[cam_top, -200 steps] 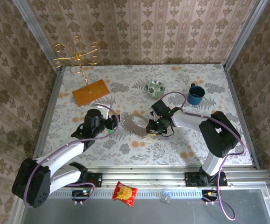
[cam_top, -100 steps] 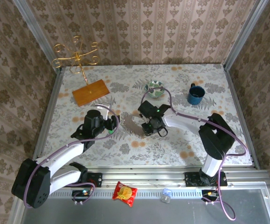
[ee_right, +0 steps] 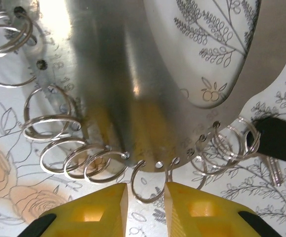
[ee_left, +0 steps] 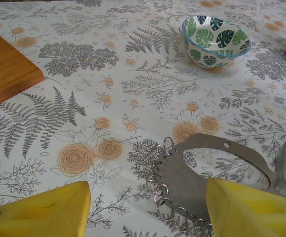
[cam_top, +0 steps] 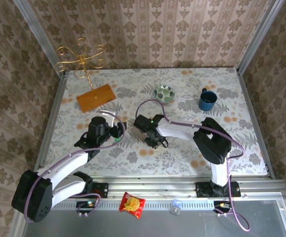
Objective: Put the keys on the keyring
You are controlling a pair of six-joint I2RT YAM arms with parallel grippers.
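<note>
We see the right gripper (ee_right: pixel 145 195) with its yellow fingers (ee_right: pixel 101 207) a narrow gap apart, nothing caught between them, tips just short of a small split ring (ee_right: pixel 145 185) on the keyring (ee_right: pixel 108 74) rim. The black key (ee_right: pixel 279 140) lies beside that rim. The left gripper (ee_left: pixel 147 197) stands wide apart and empty over the keyring, mid-surface.

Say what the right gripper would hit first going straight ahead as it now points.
Likely the small wire ring on the keyring edge, just ahead of the right gripper; depth is unclear.
</note>
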